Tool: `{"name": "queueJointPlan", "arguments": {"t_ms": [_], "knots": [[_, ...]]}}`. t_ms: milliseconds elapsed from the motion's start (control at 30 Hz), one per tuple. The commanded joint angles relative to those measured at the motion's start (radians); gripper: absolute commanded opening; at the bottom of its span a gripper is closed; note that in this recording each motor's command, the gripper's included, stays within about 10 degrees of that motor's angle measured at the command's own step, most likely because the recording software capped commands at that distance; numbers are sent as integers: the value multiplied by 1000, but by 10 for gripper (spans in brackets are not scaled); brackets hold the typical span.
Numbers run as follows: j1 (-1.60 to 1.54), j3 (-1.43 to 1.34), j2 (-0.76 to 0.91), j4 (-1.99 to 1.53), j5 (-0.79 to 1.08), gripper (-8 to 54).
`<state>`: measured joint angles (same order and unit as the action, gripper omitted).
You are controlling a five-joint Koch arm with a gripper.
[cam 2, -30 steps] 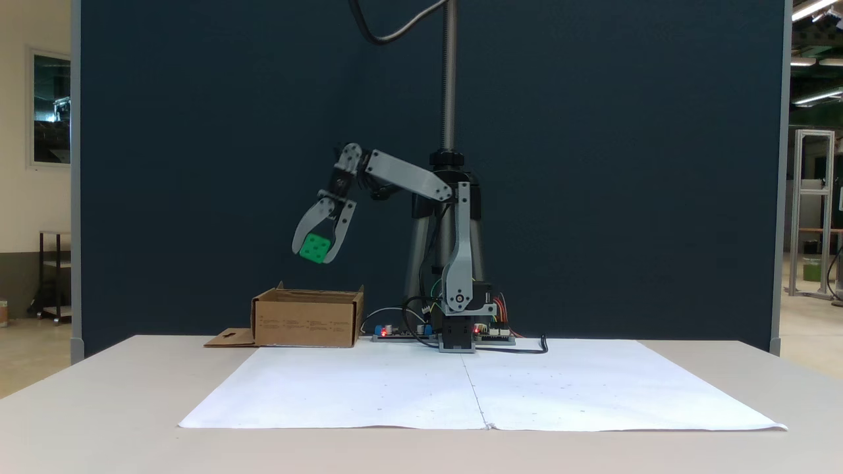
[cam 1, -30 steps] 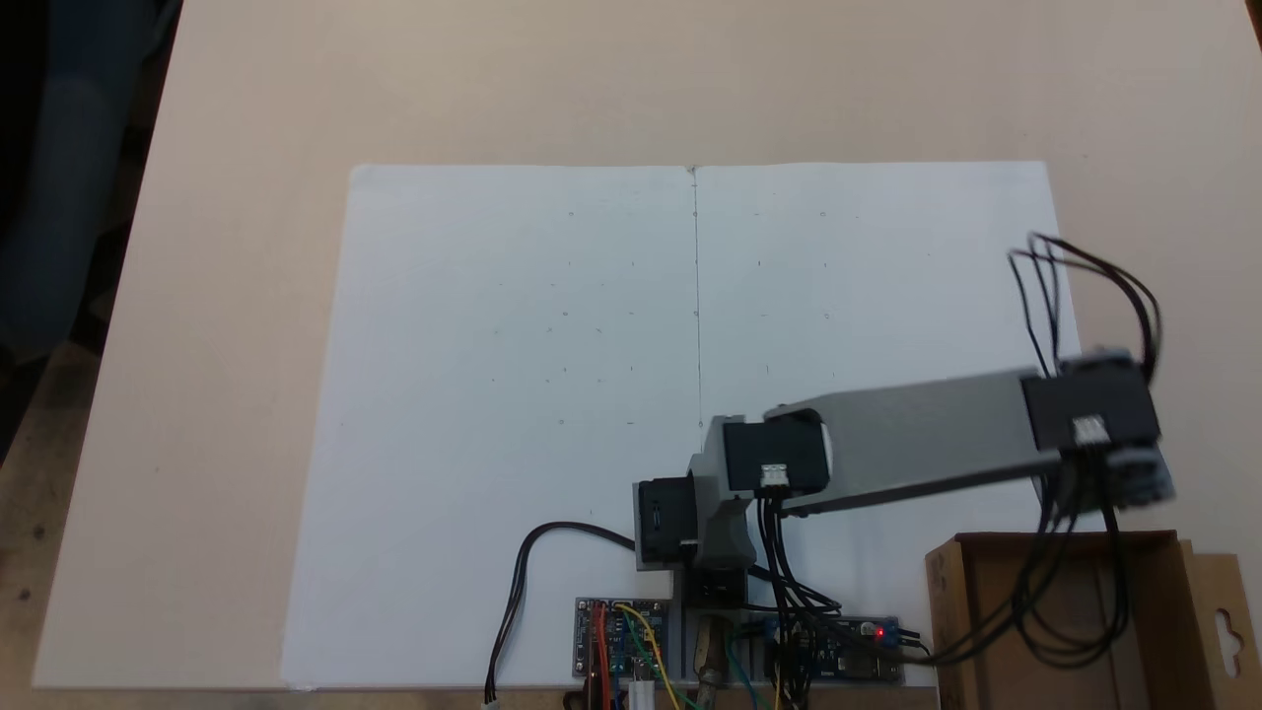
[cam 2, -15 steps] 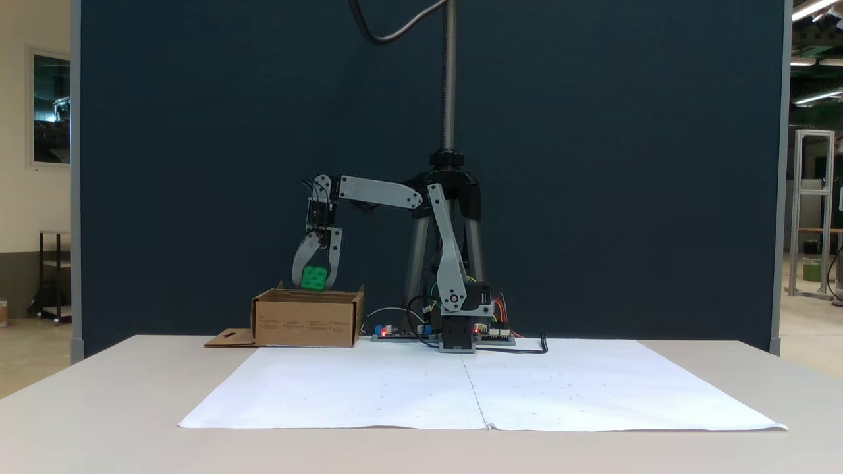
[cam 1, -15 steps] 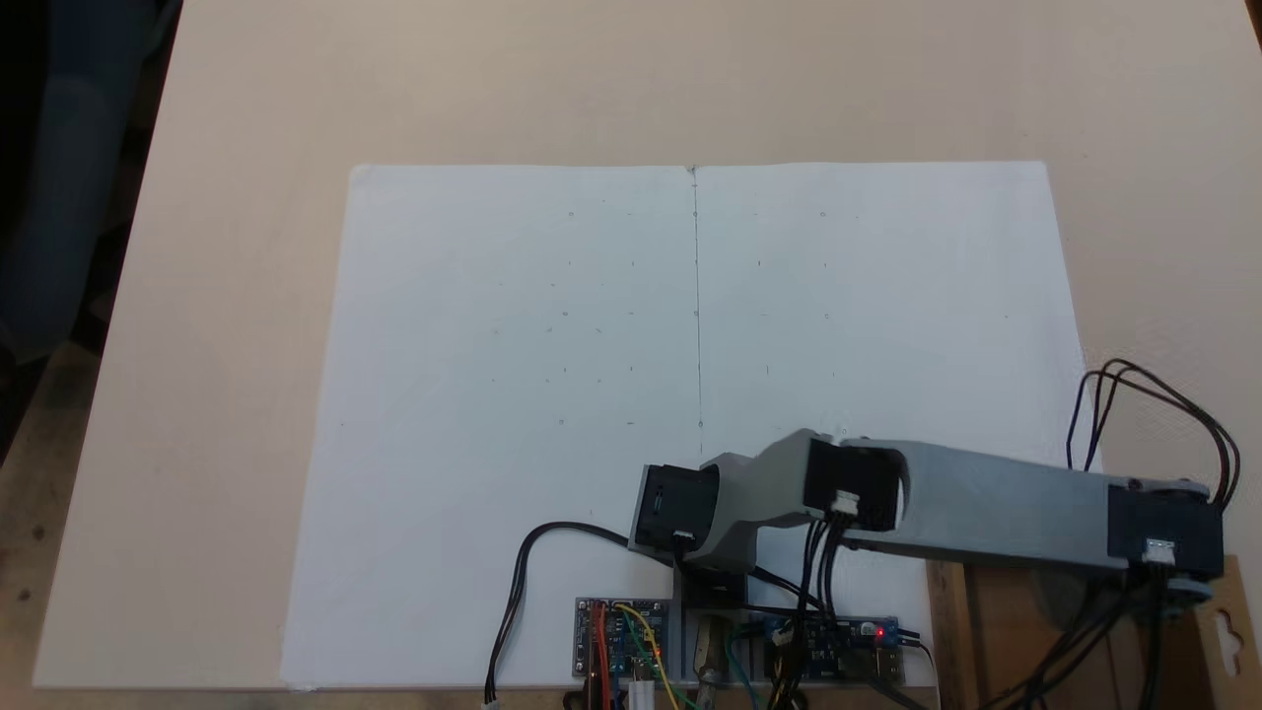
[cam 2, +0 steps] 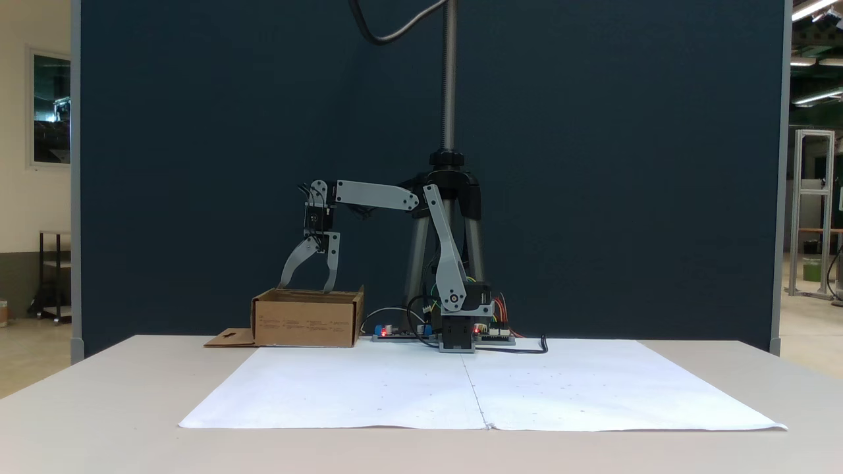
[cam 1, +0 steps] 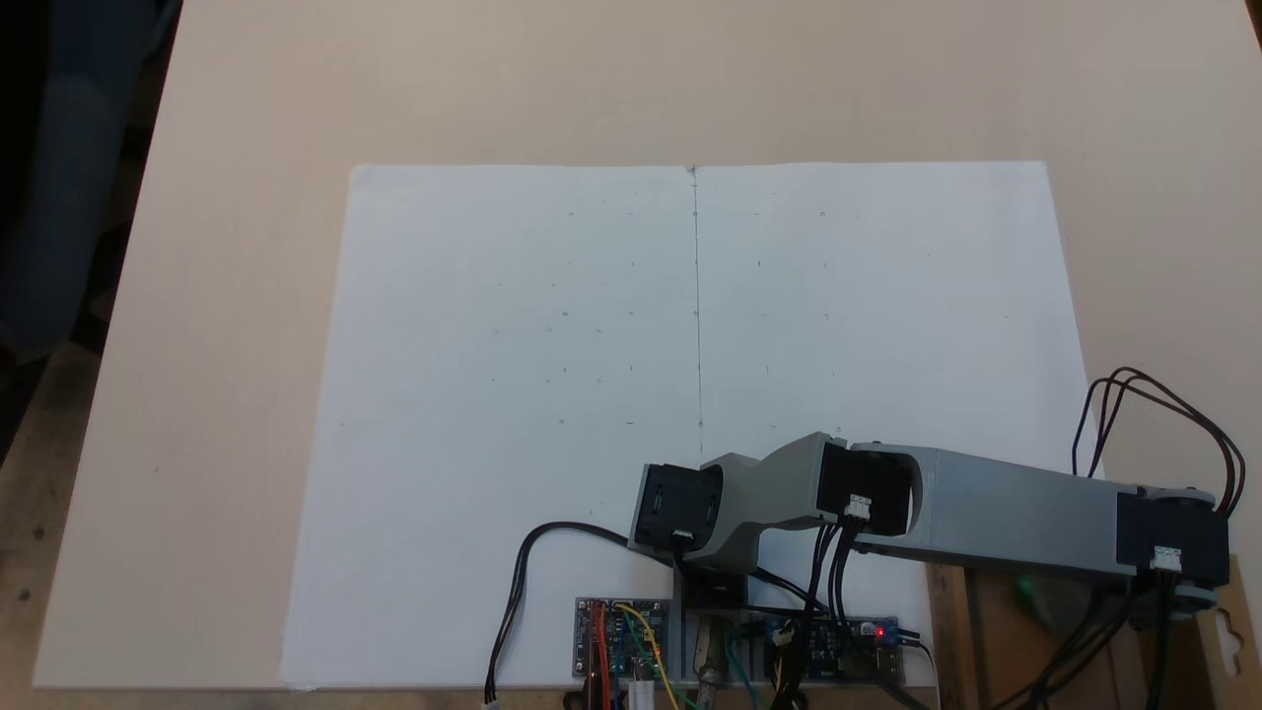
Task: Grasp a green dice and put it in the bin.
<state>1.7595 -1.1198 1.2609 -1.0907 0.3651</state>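
Side-on fixed view: your claw point(cam 2: 305, 288) hangs just above the bin point(cam 2: 307, 320), jaws partly open and holding nothing, with both tips at about rim height. From above, the green dice point(cam 1: 1026, 590) shows as a small green patch inside the bin, half hidden under the arm's grey link point(cam 1: 1016, 511); judge it released and the drop done. The risks from here lie in your retreat. Swing sideways before you lift and a tip could catch the bin's low wall and drag or tip the light cardboard, spilling the dice onto the worktop point(cam 2: 132, 395). The slack cables point(cam 1: 1085, 631) hanging over the bin could snag its rim or side flap point(cam 1: 1223, 621) in the same way. Rise straight up first.
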Motion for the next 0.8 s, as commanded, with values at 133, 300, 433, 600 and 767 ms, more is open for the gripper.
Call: {"name": "queueJointPlan", "arguments": {"t_ms": [133, 300, 433, 600, 767], "knots": [[-109, 37, 130, 71, -216, 410], [-259, 37, 293, 84, -287, 409], [-405, 31, 382, 72, -287, 409], [-618, -35, 442, 78, -284, 409], [-808, -117, 499, 101, -284, 410]]}}
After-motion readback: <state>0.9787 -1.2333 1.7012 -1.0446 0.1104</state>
